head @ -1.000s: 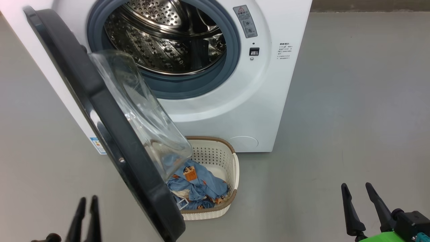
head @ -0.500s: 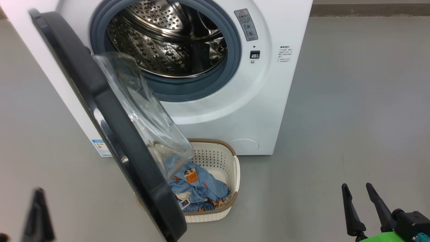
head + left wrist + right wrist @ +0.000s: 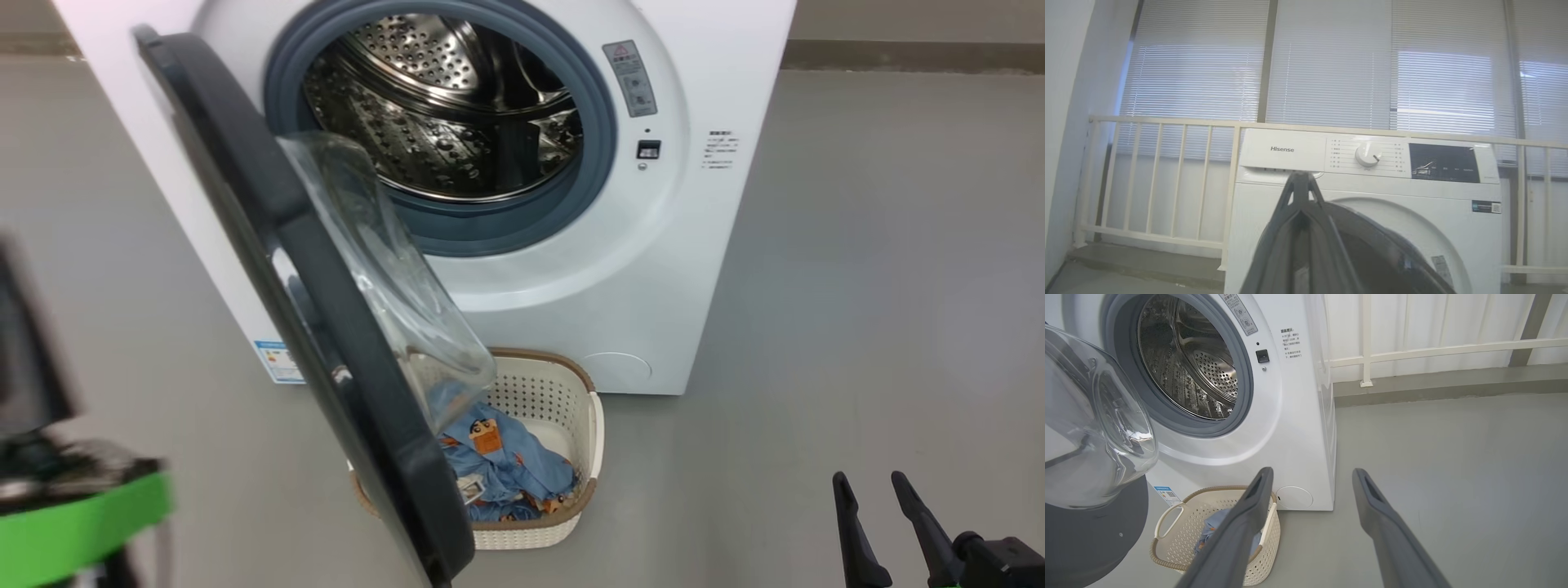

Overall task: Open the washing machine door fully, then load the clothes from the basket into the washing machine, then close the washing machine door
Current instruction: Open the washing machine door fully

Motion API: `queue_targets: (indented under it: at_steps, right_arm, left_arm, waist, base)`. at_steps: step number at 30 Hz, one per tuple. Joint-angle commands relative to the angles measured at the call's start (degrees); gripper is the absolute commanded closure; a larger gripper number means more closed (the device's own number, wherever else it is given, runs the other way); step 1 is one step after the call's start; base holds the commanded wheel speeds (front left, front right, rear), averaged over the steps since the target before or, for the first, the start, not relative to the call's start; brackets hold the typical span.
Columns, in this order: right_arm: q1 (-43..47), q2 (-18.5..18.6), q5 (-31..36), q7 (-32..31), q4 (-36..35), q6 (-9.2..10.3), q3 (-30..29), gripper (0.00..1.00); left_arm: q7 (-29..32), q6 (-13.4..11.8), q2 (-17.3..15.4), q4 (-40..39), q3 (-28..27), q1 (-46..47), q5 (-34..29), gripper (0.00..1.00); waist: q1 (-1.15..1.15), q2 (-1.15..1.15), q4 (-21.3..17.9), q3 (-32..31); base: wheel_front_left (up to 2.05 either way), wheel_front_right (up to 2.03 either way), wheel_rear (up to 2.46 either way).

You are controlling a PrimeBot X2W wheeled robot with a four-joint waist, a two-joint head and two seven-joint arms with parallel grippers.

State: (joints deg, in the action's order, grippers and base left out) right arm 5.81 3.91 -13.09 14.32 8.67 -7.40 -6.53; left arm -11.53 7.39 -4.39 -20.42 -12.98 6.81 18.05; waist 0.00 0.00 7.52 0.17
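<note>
In the head view, a smooth grey floor (image 3: pixel 857 245) runs back to a wall base. The washing machine (image 3: pixel 571 269) stands on it with its steel drum (image 3: pixel 457 122) showing inside the grey gasket. The washing machine door (image 3: pixel 269 212) stands open from the machine's left side, its glass bowl turned toward the drum. The basket (image 3: pixel 592 433) sits on the floor at the foot of the machine, partly under the door, and holds the clothes (image 3: pixel 506 461). A blurred left arm (image 3: pixel 82 523) with a green band fills the lower left. The right tool (image 3: pixel 869 482) is at the lower right over bare floor.

In the left wrist view, the left tool (image 3: pixel 1300 179) is clenched, tips together with nothing between them, in front of the machine's panel and dial (image 3: pixel 1367 155). A cream railing (image 3: pixel 1167 122) and closed white blinds (image 3: pixel 1331 61) stand behind.

In the right wrist view, the right tool is released and holds nothing. A low grey kerb (image 3: pixel 1433 388) runs under the railing.
</note>
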Motion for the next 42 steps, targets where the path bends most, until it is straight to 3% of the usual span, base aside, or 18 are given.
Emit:
queue_targets:
  at_steps: [1, 5, 10, 17, 30, 42]
  right_arm:
    - [-0.53, 0.53, -0.05, 0.68, -1.11, -0.09, 1.13, 0.0]
    - [-0.34, 0.39, -0.16, 0.68, -0.98, -0.09, 1.15, 0.0]
    - [-0.73, 0.33, -0.23, 0.68, -0.87, -0.09, 1.25, 0.0]
    - [-0.14, 0.25, -0.24, 0.68, -0.68, -0.09, 0.59, 0.0]
    - [-0.98, -0.27, -0.11, 0.68, -0.33, -0.09, 0.48, 0.0]
    - [-2.33, -0.35, 0.35, 0.68, -0.13, -0.09, 0.22, 0.0]
  left_arm:
    - [2.42, 0.05, -0.4, -4.86, 2.11, 3.61, 0.41, 1.0]
    - [9.56, -0.36, 0.89, -10.52, 13.88, 4.59, 3.92, 1.0]
    - [14.8, -4.2, 1.43, -12.17, 27.34, 2.19, 8.57, 1.0]
    - [17.24, -9.64, 1.49, -9.77, 38.17, -1.17, 11.03, 1.0]
    - [17.78, -13.81, 1.5, -2.8, 45.68, -2.23, 15.17, 1.0]
    - [18.5, -14.48, 1.5, -0.85, 47.28, -1.65, 15.62, 1.0]
  waist:
    - [0.0, 0.0, 1.06, -0.37]
    - [0.0, 0.0, 2.66, -0.46]
    - [0.0, 0.0, 3.99, -0.5]
    - [0.0, 0.0, 5.98, -0.39]
    - [0.0, 0.0, 8.52, 1.53]
    - [0.0, 0.0, 10.07, 3.81]
  base:
    - [0.0, 0.0, 0.0]
    - [0.0, 0.0, 0.0]
    - [0.0, 0.0, 0.0]
    - [0.0, 0.0, 0.0]
    - [0.0, 0.0, 0.0]
    - [0.0, 0.0, 0.0]
